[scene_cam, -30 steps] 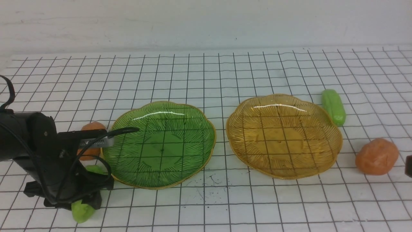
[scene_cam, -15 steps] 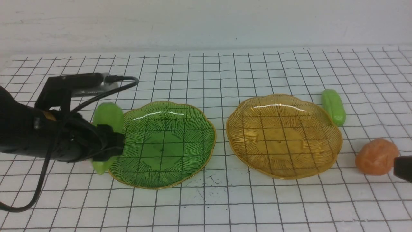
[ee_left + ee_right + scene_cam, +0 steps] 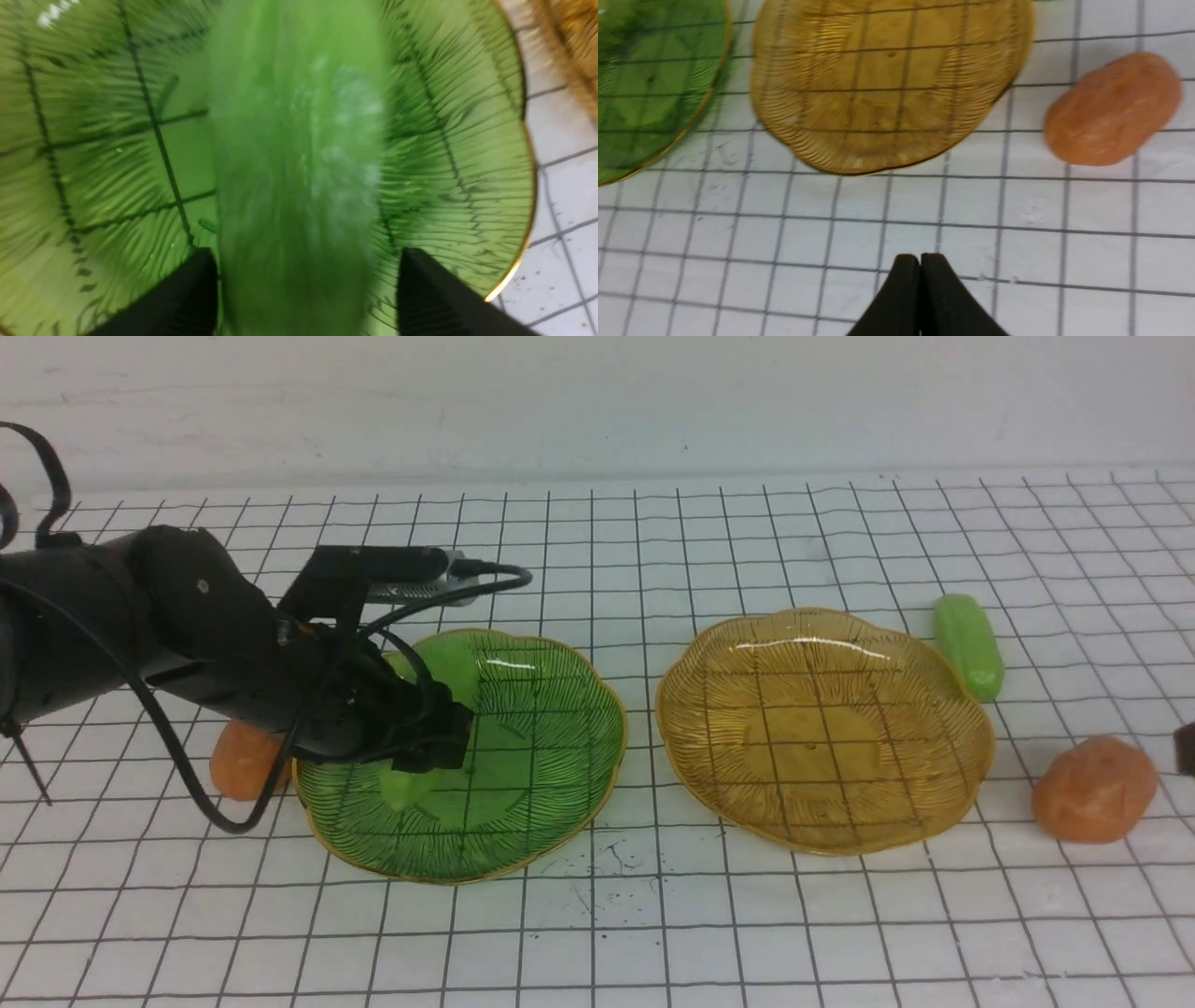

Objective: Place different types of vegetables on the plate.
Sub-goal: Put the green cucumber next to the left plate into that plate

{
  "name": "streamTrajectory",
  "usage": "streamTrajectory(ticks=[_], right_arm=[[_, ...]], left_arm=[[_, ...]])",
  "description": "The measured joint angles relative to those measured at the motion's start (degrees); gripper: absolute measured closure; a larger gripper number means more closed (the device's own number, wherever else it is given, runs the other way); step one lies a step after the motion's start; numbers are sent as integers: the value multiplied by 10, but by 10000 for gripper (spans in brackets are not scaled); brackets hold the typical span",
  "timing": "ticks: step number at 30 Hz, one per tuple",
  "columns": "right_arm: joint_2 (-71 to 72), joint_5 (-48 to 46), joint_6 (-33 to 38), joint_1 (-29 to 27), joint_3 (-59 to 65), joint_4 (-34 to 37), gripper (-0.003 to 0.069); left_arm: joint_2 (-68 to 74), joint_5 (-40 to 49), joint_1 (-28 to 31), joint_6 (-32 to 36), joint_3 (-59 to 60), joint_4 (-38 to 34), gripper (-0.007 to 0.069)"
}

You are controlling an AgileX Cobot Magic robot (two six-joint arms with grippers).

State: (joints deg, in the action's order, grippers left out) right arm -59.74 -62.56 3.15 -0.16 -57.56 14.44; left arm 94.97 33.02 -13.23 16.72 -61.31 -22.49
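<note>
Left pincer (image 3: 306, 254): over the green plate (image 3: 560, 803), on its left half, inside the rim. The jaws stand wider than the cucumber (image 3: 299, 163) that lies between them. The wrist view shows plate in the gap beside one finger; the cucumber is blurred there, so I cannot tell whether the other finger touches it or whether it rests on the plate.

Right pincer (image 3: 920, 280): fingers pressed together, holding nothing. It sits over bare table (image 3: 653, 915) on the near side of the amber plate (image 3: 822, 728), and only a sliver of it shows at the right edge of the front view.

Edges:
- The two plates lie side by side with a narrow strip of table between their rims, not touching.
- Left potato (image 3: 241, 761): just beside the green plate's left rim, partly hidden by my left arm.
- Far cucumber (image 3: 968, 646): on the table against the amber plate's far right rim; contact cannot be judged.
- Right potato (image 3: 1094, 790): on the table to the right of the amber plate, clear of its rim and near my right pincer.

Open room: the amber plate holds nothing. Bare grid runs along the near side of both plates and across the far side up to the wall — the widest free ground.
</note>
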Motion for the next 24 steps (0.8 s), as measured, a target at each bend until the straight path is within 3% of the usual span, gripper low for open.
streamTrajectory(ticks=[4,8,11,13,14,16,19,21,24], right_arm=[[-69,1,-27,-13,-70,-51,664],[-148,11,-28,-21,-131,-59,611],[-248,16,-27,-23,-202,-60,488],[-320,19,-27,-23,-248,-59,365],[-325,19,-27,-23,-257,-59,354],[-395,22,-27,-23,-305,-60,224],[-472,25,-27,-23,-353,-62,97],[-518,32,-27,-23,-388,-63,44],[-589,47,-27,-23,-436,-63,9]], left_arm=[[8,1,0,0,-3,1,41],[8,9,0,0,-4,-2,23],[4,41,0,1,-4,-12,57],[-4,71,0,1,-4,-15,130],[-6,74,0,1,-4,-16,148],[-20,110,-1,1,-4,-16,279],[-44,152,-1,4,-4,-15,491],[-64,172,-1,5,-4,-14,583],[-91,204,-1,5,-4,-14,624]])
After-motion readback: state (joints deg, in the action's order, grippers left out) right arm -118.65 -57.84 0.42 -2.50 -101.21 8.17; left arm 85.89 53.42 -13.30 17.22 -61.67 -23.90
